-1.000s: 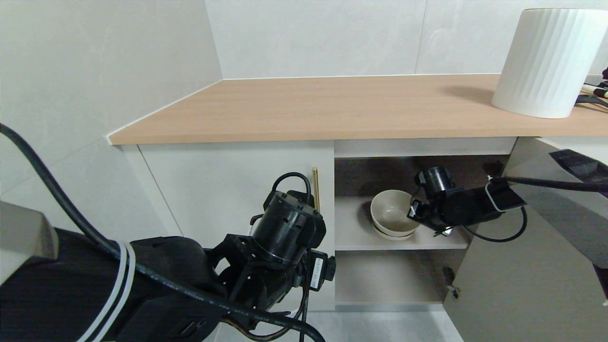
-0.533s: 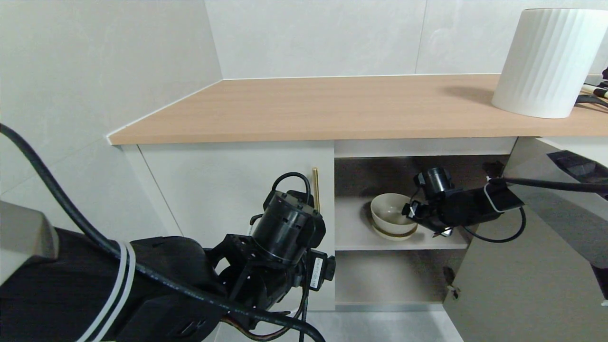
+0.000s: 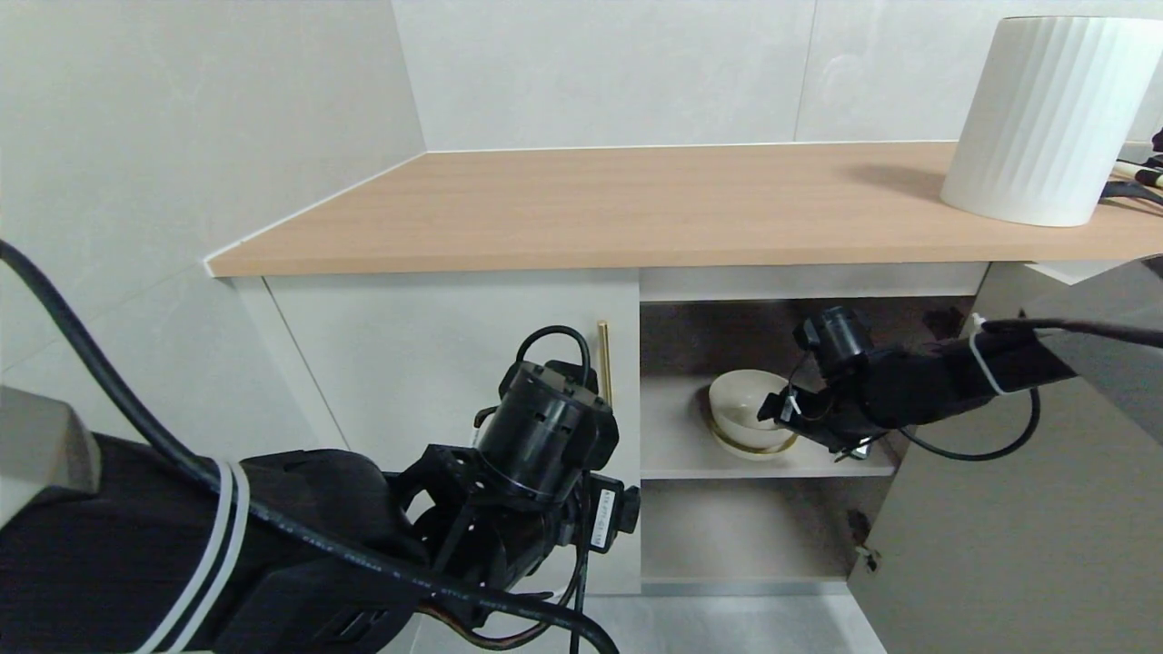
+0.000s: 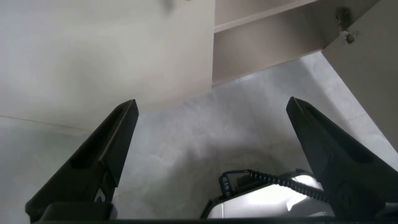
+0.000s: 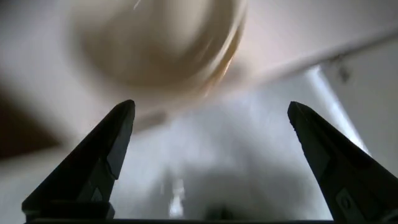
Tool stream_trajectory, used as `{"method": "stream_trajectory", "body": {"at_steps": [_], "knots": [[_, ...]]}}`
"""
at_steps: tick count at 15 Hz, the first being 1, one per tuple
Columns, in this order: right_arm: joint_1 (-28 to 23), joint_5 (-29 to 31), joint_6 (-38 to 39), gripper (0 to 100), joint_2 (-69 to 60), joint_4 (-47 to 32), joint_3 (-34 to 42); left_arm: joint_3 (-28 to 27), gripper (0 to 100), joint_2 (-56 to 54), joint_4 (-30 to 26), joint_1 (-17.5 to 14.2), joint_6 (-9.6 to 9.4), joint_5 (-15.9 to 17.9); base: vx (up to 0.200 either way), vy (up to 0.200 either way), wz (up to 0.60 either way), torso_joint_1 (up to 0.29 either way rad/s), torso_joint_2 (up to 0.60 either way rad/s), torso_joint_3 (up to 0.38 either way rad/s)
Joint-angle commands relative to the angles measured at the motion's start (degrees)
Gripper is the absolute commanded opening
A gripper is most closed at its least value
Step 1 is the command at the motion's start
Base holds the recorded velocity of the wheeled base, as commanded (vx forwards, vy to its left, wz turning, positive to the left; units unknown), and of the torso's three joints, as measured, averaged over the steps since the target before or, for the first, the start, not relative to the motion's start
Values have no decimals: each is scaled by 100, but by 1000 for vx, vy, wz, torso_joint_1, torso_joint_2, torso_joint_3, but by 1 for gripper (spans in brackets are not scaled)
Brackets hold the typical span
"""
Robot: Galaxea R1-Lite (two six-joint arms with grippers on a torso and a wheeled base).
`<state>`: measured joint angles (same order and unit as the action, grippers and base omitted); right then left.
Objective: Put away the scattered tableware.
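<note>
Right gripper (image 5: pixel 209 109) spread wide and empty, just before the bowl (image 3: pixel 738 406) on the shelf (image 3: pixel 672 445); left gripper (image 4: pixel 211 109) likewise wide, empty

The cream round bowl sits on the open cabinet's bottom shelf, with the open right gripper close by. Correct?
No. The head view shows the cream round bowl on the upper shelf of the open cabinet, not the bottom; the open right gripper is close by.

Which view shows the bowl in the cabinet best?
Head view: the bowl sits plainly on the upper shelf, right gripper beside it. Right wrist view crops it; left wrist view faces the floor.
</note>
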<state>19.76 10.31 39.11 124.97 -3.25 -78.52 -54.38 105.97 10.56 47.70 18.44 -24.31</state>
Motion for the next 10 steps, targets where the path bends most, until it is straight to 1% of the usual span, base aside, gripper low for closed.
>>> {"method": "stream_trajectory", "body": {"at_steps": [1,2,3,4,6,8,10], "knots": [[318,-293,-167,100,-1185,-589,434,7,100,-112,-19,2,1,-4,0,0,0,0,0,0],[397,-337,-219,100,-1633,-905,610,112,100,-244,-27,-7,1,-4,0,0,0,0,0,0],[397,-337,-219,100,-1712,-940,645,130,100,-270,-27,-15,1,-4,0,0,0,0,0,0],[476,-337,-439,100,-2363,-1142,1023,200,100,-411,-36,-86,1,-4,0,0,0,0,0,0],[582,-337,-791,100,-3154,-1186,1462,218,100,-569,-45,-121,1,-4,0,0,0,0,0,0],[828,-337,-931,100,-3646,-1459,1603,235,100,-622,-54,-130,-8,-4,0,0,0,0,0,0],[1100,-337,-922,100,-3857,-1793,1796,235,100,-604,-54,-121,-8,-4,0,0,0,0,0,0]]}}
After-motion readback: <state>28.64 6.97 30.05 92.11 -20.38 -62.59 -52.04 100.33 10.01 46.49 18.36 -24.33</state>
